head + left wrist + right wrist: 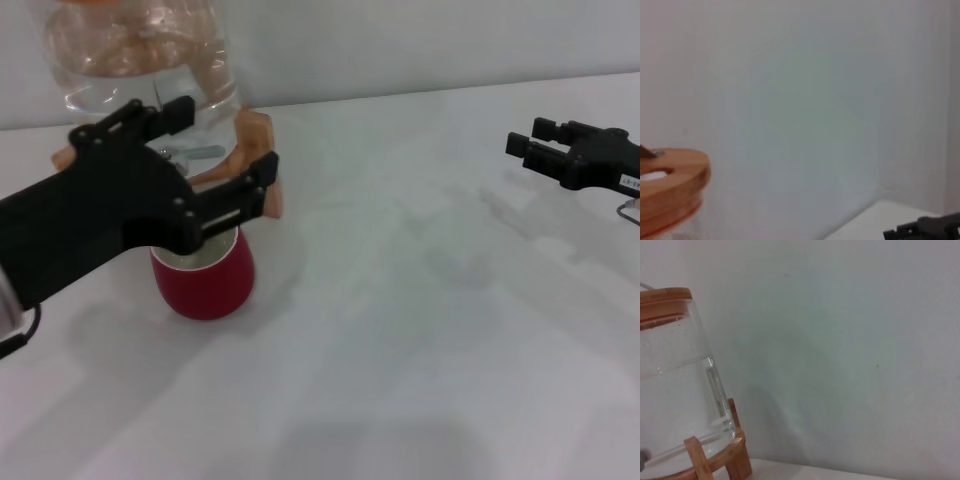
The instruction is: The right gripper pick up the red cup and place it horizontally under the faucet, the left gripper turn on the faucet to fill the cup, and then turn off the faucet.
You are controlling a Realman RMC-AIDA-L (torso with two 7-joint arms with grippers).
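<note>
While the squat dark-red ceramic cup [203, 279] stands upright under the shiny chrome faucet [183, 152], the black left hand [190, 160] moves open-fingered in the air well above its lever, as the black right hand [538, 146] waits open, well apart.

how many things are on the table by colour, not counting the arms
red: 1, the red cup
clear: 1, the water jar with its chrome faucet
wooden: 1, the stand
total: 3
</note>
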